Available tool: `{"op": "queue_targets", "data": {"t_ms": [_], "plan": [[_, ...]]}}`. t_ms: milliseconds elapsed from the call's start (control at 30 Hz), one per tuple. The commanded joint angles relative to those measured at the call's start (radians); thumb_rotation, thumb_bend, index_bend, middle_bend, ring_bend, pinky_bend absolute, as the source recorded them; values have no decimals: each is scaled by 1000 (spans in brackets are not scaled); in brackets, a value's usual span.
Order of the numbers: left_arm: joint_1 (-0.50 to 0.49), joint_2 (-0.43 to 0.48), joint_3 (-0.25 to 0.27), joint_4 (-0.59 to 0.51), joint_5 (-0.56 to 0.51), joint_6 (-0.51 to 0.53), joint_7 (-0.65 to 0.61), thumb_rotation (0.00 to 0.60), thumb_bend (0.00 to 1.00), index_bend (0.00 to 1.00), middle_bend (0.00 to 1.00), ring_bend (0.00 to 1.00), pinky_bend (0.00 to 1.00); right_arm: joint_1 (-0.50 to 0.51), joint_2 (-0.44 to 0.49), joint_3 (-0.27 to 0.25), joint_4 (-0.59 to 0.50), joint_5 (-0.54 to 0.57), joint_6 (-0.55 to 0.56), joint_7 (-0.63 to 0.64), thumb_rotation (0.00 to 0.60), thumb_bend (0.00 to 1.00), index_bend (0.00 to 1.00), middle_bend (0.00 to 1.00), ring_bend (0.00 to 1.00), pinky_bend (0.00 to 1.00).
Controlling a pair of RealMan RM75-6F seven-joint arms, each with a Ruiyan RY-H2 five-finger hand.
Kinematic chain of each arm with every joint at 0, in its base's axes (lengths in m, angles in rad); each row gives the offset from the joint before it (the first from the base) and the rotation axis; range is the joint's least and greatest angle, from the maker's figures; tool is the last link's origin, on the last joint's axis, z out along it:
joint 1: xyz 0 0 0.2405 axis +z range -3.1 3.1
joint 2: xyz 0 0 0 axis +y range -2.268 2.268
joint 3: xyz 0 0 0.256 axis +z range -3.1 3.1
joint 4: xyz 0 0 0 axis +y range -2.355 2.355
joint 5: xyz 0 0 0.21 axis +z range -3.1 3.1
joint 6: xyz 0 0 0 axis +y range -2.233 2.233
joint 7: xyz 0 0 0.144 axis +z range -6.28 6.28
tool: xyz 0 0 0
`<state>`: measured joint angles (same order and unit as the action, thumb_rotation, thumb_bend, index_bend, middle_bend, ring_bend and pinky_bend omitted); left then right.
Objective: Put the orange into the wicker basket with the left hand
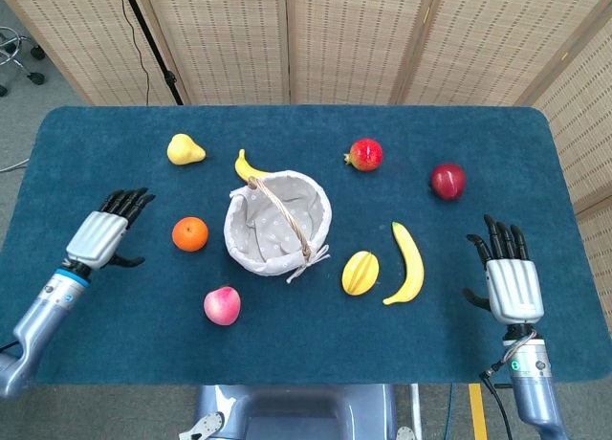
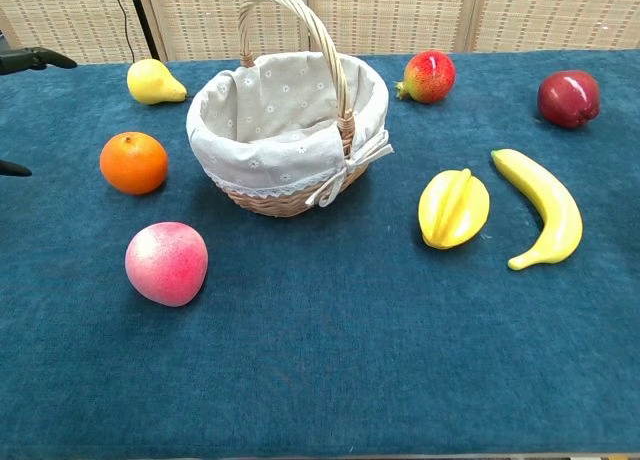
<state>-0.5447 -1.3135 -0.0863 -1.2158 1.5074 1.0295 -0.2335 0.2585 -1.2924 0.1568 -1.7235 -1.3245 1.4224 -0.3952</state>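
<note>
The orange (image 1: 190, 233) (image 2: 133, 162) lies on the blue cloth just left of the wicker basket (image 1: 278, 222) (image 2: 287, 115), which is lined with pale cloth and has nothing in it. My left hand (image 1: 106, 231) hovers over the table to the left of the orange, fingers spread and holding nothing; only its dark fingertips (image 2: 40, 58) show at the chest view's left edge. My right hand (image 1: 509, 275) hovers open near the table's right front edge, far from the orange.
A yellow pear (image 1: 185, 150) and a small banana (image 1: 250, 165) lie behind the basket. A pink peach (image 1: 222, 305) sits in front of the orange. A starfruit (image 1: 360, 273), a large banana (image 1: 408, 263), a pomegranate (image 1: 364, 154) and a red apple (image 1: 447, 182) lie to the right.
</note>
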Motion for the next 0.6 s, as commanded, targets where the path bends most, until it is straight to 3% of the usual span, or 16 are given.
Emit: {"op": "queue_targets", "data": {"t_ms": [33,600], "plan": [[-16,-21,0,3,-1,-13,14,600,46,0,0,0,8,0,1,-1,-1,-2,-1,4,600,0,211,0,0,0],[-116,-146,1,98,-19,-118,-8,600,46,0,0,0,8,-5,11,-6,-21,-25,1,32,600,0,217,0,0,0]]}}
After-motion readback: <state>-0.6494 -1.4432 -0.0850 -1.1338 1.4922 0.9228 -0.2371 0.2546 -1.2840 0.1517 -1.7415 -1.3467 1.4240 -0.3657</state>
